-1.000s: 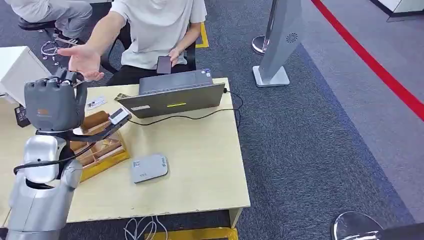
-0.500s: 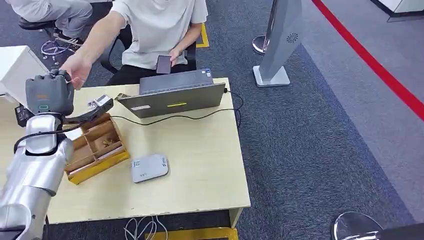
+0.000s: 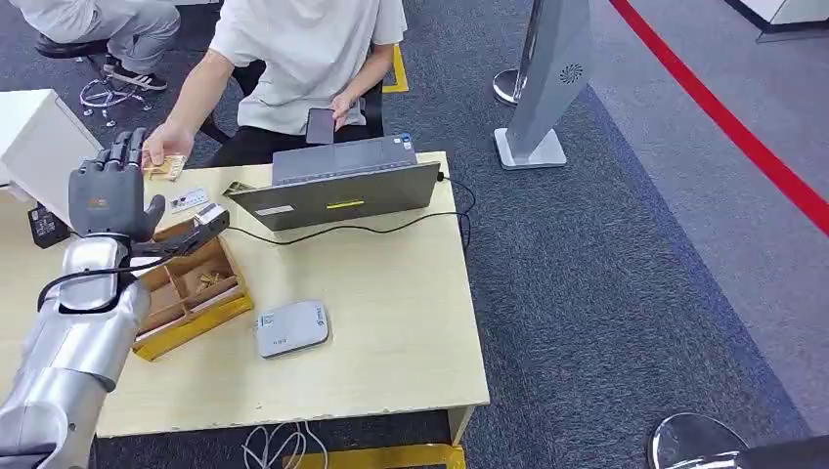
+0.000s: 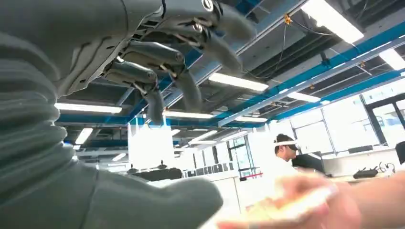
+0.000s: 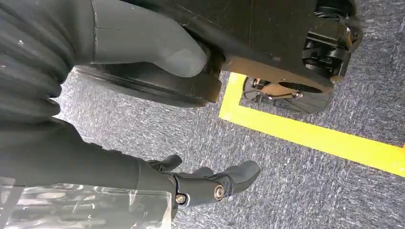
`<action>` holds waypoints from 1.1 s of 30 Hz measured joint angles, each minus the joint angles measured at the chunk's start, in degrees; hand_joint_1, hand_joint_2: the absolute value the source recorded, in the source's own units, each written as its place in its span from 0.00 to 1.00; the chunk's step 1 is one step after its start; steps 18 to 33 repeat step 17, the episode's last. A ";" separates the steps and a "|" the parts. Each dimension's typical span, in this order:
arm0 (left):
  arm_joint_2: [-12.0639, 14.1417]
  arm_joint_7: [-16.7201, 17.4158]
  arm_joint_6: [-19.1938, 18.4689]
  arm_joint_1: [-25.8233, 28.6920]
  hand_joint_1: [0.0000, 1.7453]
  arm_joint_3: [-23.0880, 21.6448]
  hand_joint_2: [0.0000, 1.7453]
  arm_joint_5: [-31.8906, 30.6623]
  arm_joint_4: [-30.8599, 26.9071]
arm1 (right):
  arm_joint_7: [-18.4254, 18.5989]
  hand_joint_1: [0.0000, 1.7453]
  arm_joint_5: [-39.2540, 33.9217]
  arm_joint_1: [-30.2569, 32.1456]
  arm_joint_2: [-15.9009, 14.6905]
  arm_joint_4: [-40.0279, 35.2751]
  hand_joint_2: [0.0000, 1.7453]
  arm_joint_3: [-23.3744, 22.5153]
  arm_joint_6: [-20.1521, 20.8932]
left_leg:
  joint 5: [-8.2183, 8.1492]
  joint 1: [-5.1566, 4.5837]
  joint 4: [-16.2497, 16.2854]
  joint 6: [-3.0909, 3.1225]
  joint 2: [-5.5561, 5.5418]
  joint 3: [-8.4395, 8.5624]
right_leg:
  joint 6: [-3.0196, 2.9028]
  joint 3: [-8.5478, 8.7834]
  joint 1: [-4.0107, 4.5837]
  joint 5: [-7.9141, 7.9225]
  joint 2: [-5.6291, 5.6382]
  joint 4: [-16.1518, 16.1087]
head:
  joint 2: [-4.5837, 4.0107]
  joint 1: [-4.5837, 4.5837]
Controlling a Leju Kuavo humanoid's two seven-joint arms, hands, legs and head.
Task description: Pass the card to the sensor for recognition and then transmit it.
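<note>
A seated person's hand [image 3: 162, 143] holds the yellowish card [image 3: 164, 167] over the table's far left corner. My left hand [image 3: 106, 195] is raised just beside it with the fingers spread and nothing in it. In the left wrist view my left hand [image 4: 157, 62] is spread wide, and the card [image 4: 291, 206] is a blur in the person's fingers. The grey flat sensor [image 3: 291, 328] lies on the table near the front, apart from both. My right hand [image 5: 205, 183] hangs over the carpet, fingers loose and holding nothing.
A wooden divided box [image 3: 186, 285] sits under my left forearm. An open laptop [image 3: 337, 186] with a black cable stands at the back of the table [image 3: 391, 332]. Another small card [image 3: 188, 200] lies by the box. A white cabinet [image 3: 34, 137] stands far left.
My left hand swung towards the person's open palm and let the card go. The person's hand now holds it, and my fingers have spread.
</note>
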 joint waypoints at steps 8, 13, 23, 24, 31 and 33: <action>-0.41 -4.00 -2.08 8.14 0.00 1.40 1.00 1.75 -10.55 | -0.68 0.00 -2.87 0.13 0.00 0.00 1.00 -0.07 -0.57 | -0.02 -0.02 -0.01 0.00 0.05 0.01 | 0.00 0.02 -0.01 0.00 0.06 0.00 | 0.00 0.02; 2.87 -7.46 -3.39 23.19 0.00 5.01 1.00 10.83 -28.38 | -1.05 0.00 -5.62 0.35 0.00 0.00 1.00 -0.70 -0.92 | -0.30 -0.01 -0.06 -0.08 0.67 0.15 | -0.01 -0.03 -0.01 -0.10 0.64 0.01 | 0.00 0.04; 7.13 -14.65 -2.73 33.89 0.00 14.26 1.00 20.51 -37.53 | -1.36 0.00 -6.43 0.50 -0.04 0.02 1.00 -1.40 -0.94 | -0.34 0.04 -0.11 -0.11 0.67 0.18 | -0.06 -0.10 0.02 -0.27 0.65 0.01 | 0.00 -0.04; 7.13 -14.65 -2.73 33.89 0.00 14.26 1.00 20.51 -37.53 | -1.36 0.00 -6.43 0.50 -0.04 0.02 1.00 -1.40 -0.94 | -0.34 0.04 -0.11 -0.11 0.67 0.18 | -0.06 -0.10 0.02 -0.27 0.65 0.01 | 0.00 -0.04; 7.13 -14.65 -2.73 33.89 0.00 14.26 1.00 20.51 -37.53 | -1.36 0.00 -6.43 0.50 -0.04 0.02 1.00 -1.40 -0.94 | -0.34 0.04 -0.11 -0.11 0.67 0.18 | -0.06 -0.10 0.02 -0.27 0.65 0.01 | 0.00 -0.04; 7.13 -14.65 -2.73 33.89 0.00 14.26 1.00 20.51 -37.53 | -1.36 0.00 -6.43 0.50 -0.04 0.02 1.00 -1.40 -0.94 | -0.34 0.04 -0.11 -0.11 0.67 0.18 | -0.06 -0.10 0.02 -0.27 0.65 0.01 | 0.00 -0.04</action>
